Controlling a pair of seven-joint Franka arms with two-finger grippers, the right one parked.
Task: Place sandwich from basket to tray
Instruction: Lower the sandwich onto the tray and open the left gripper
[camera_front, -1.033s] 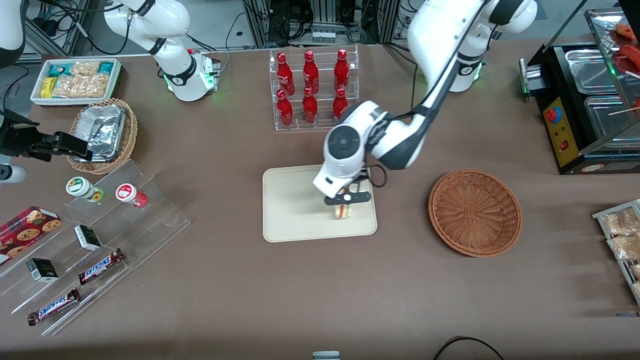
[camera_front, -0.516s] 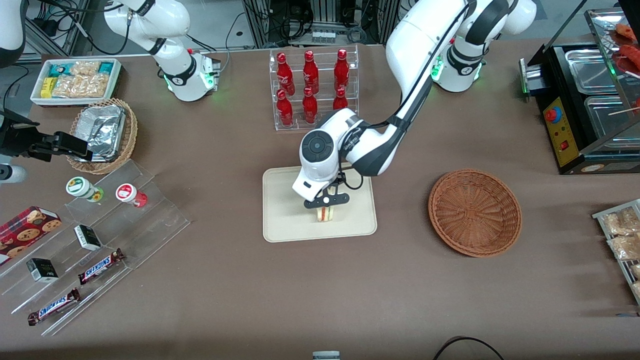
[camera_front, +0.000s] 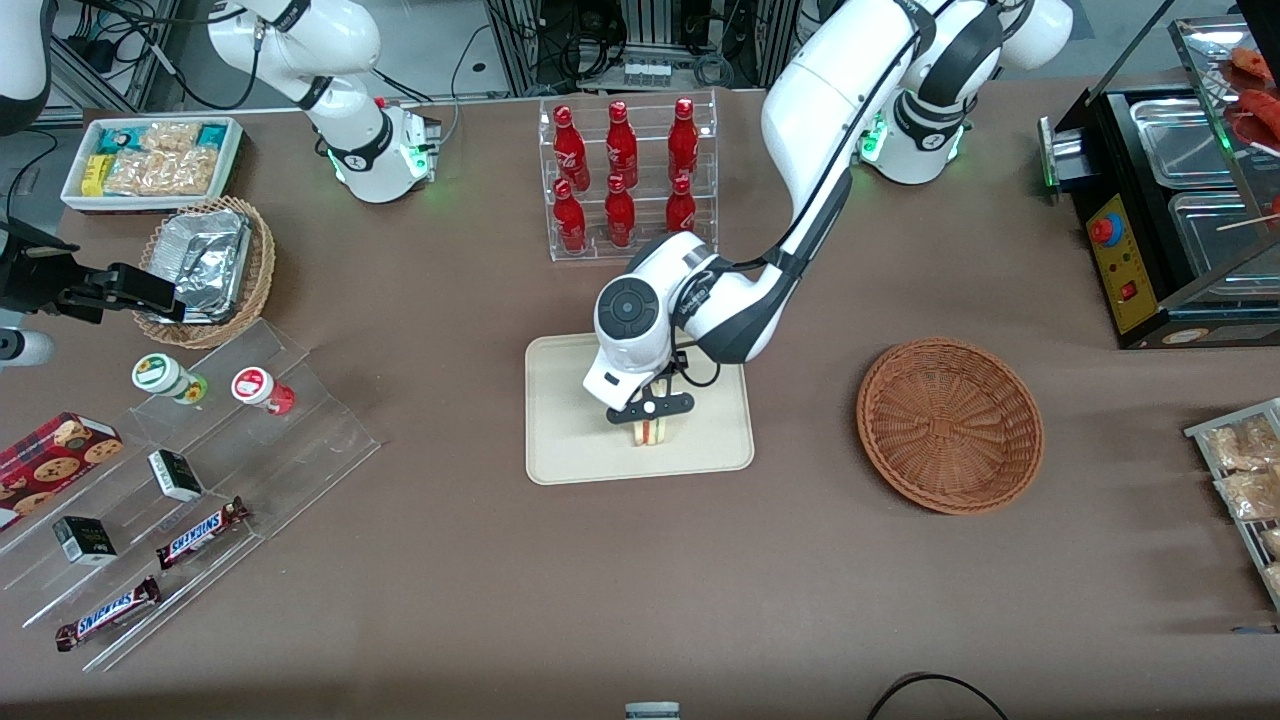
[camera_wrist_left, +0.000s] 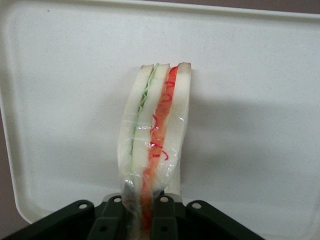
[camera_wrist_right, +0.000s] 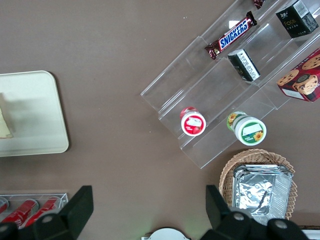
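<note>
With the basket (camera_front: 950, 425) at centre-right emptied, the gripper (camera_front: 650, 420) clamps the sandwich (camera_front: 651, 432) over the tray (camera_front: 570, 420) mid-frame; release remains.

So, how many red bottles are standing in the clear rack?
6: three red bottles on the clear rack's upper step, three on its lower, none visibly hidden. The gripper holds the sandwich over the tray.

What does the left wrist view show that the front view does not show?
Only the left wrist view shows the gripper with its jaws shut on the wrapped sandwich, green and red layers clear. The front view shows the empty reddish-brown basket and the red bottles. Both show the sandwich over the cream tray.
</note>
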